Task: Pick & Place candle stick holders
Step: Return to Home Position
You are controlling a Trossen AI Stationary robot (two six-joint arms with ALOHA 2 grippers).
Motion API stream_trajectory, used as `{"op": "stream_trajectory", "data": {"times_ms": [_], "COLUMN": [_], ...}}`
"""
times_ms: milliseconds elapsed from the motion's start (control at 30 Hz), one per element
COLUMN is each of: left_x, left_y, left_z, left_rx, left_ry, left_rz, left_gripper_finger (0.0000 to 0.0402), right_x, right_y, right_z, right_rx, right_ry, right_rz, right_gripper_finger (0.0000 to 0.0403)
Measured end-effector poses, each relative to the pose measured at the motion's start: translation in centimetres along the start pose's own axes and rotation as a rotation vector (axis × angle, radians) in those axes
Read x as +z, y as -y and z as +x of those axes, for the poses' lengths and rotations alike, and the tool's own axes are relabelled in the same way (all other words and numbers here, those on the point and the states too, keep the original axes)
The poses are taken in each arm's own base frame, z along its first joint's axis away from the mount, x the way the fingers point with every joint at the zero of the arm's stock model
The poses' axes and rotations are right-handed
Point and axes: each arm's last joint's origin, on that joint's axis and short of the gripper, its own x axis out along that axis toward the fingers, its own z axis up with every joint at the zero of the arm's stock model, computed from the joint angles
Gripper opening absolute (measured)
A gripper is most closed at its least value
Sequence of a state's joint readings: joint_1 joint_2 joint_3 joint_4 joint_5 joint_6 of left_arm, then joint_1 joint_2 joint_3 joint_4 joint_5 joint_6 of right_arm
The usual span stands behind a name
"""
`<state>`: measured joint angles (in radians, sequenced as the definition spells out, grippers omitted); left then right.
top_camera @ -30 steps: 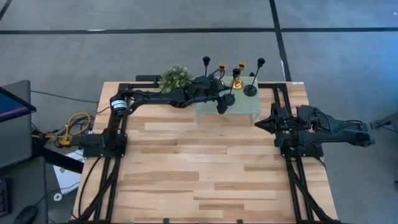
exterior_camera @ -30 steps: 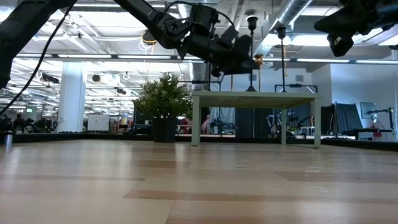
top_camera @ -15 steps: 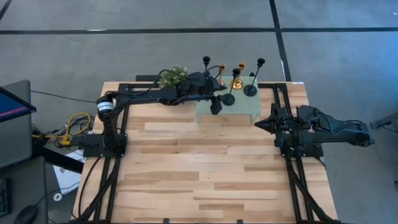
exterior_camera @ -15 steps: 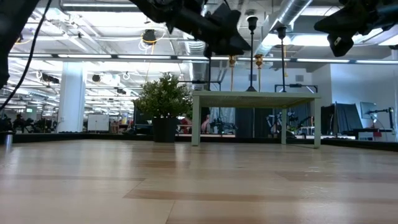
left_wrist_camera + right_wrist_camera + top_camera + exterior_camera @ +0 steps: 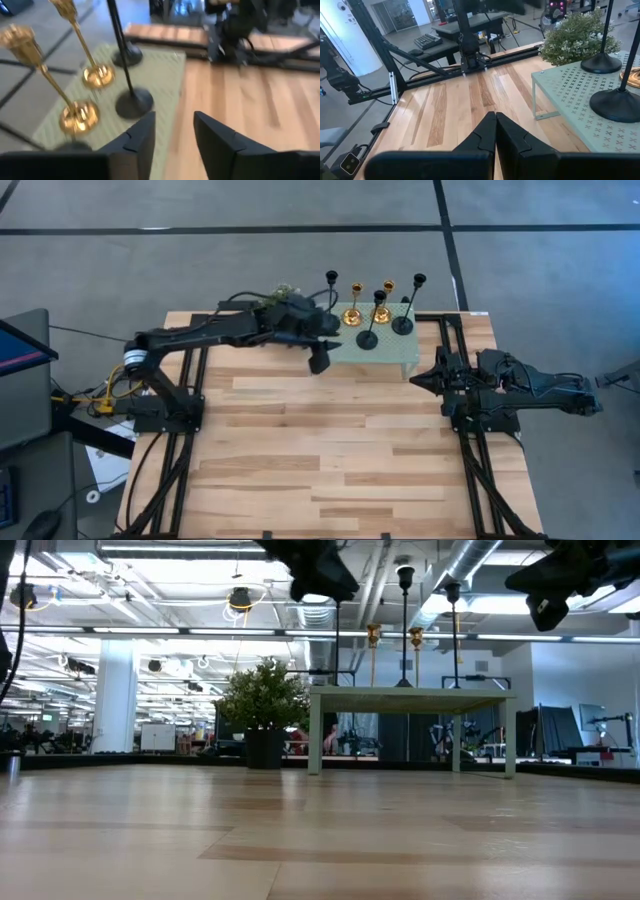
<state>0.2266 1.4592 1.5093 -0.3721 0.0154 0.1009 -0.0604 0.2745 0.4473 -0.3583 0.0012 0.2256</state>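
Observation:
Five candle stick holders stand by their bases on the mint-green perforated stand (image 5: 385, 352) at the table's far edge. Two are gold (image 5: 353, 315) (image 5: 381, 313). Three are black: two show their disc bases (image 5: 367, 340) (image 5: 403, 326), and the third's base is hidden by my left arm, only its top (image 5: 331, 277) showing. My left gripper (image 5: 320, 363) (image 5: 174, 135) is open and empty, above the stand's left end. My right gripper (image 5: 420, 377) (image 5: 495, 131) is shut and empty, just right of the stand's near right corner.
A leafy green plant ball (image 5: 262, 700) sits left of the stand at the far edge, mostly under my left arm in the high view (image 5: 285, 288). Bare wood tabletop (image 5: 330, 450) stretches from the stand to the near edge between the two arm frames.
My left gripper has drawn back from over the stand, going up and toward the table's left edge, as its arm swings left. The holders have stayed standing where they were.

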Motion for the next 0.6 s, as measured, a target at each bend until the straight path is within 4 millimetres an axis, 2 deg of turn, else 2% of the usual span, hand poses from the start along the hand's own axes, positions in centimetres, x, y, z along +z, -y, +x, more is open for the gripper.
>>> {"op": "stream_trajectory", "data": {"times_ms": [167,333,600], "left_x": [-0.9,-3.8,-9.1], "left_y": [1.9,4.4,6.4], "left_z": [-1.9,-3.0,-6.9], "left_rx": [-0.076,-0.164,-0.246], "left_ry": [-0.111,-0.116,-0.041], "left_rz": [-0.010,0.027,0.076], "left_gripper_finger": [0.0076,0.0008,0.0007], "right_x": [0.0,0.0,0.0], "right_y": [0.0,0.0,0.0], "right_z": [0.0,0.0,0.0], "right_rx": [0.000,0.000,0.001], "right_ry": [0.000,0.000,0.002], "right_rz": [0.000,0.000,0.001], "right_gripper_finger": [0.0000,0.0000,0.0000]}}
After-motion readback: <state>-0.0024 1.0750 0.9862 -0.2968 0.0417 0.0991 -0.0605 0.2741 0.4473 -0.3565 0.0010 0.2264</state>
